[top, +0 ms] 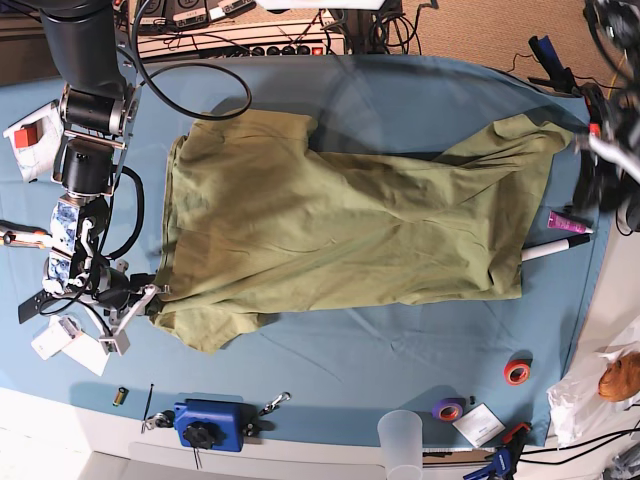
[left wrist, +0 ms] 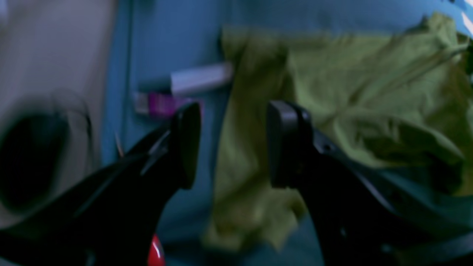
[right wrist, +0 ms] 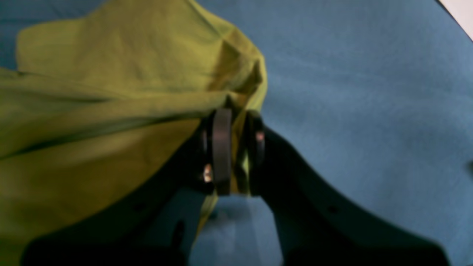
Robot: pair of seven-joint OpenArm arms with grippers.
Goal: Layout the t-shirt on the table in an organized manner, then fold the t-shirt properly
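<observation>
Both wrist views blurred; t-shirt point(top: 340, 230) edge hides right pincer point(right wrist: 236, 147) pads.

Right arm point(top: 88, 110): black upper tube, silver-grey joint blocks, looping black cables, small white printed parts near wrist. Right gripper point(right wrist: 233, 151): black curved fingers, flat dark pads, small shiny screws. Left gripper point(left wrist: 232, 144): black, rounded rectangular pads, blurred.

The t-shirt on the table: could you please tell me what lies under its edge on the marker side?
The t-shirt lies on the table. One end of a white marker disappears under its edge; whatever else lies beneath is covered.
</observation>
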